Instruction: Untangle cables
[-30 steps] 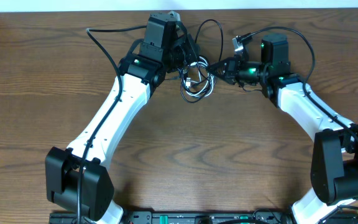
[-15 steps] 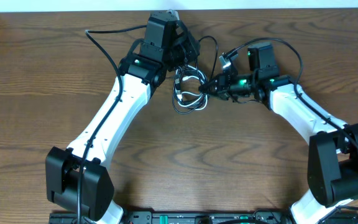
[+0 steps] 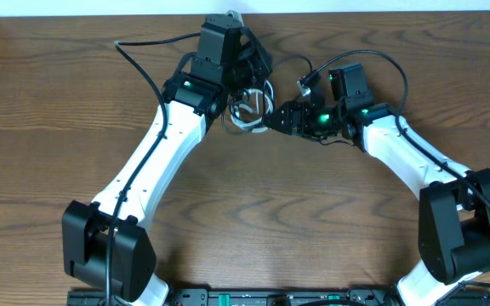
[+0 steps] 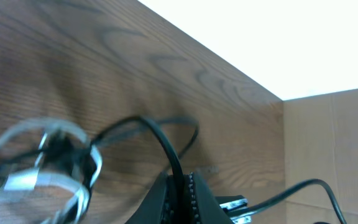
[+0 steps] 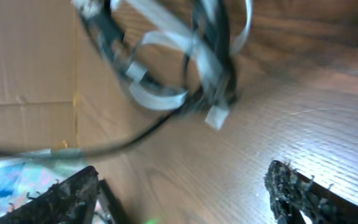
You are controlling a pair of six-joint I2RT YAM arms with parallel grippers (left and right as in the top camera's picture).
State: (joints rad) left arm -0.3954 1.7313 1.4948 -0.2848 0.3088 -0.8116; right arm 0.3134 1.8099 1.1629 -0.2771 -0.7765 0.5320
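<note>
The left gripper (image 4: 182,190) had its fingers (image 4: 199,199) pressed together on the black cord (image 4: 160,134). The cord rose from between them, arched over and ran to the coil (image 4: 42,165), which was blurred, ahead of the gripper and off to one side above the table (image 4: 135,74).

Overhead, the left gripper (image 3: 247,78) stood over the far side of the coil (image 3: 249,109). The right gripper (image 3: 272,120) pointed at the coil from the other side, its tips just beside the loops.

The right gripper (image 5: 182,180) was wide open, with its fingers (image 5: 67,196) well apart and holding nothing. The coil (image 5: 179,56) lay ahead of it, beyond the fingertips, with the black cord and the white cord (image 5: 160,96) wound through each other. A white plug (image 5: 217,117) sat at the coil's near edge, touching neither finger. One black strand (image 5: 114,148) ran out from the coil, past the finger at the lower left of that wrist view. Cardboard (image 5: 23,62) stood beyond the table on that side.
</note>
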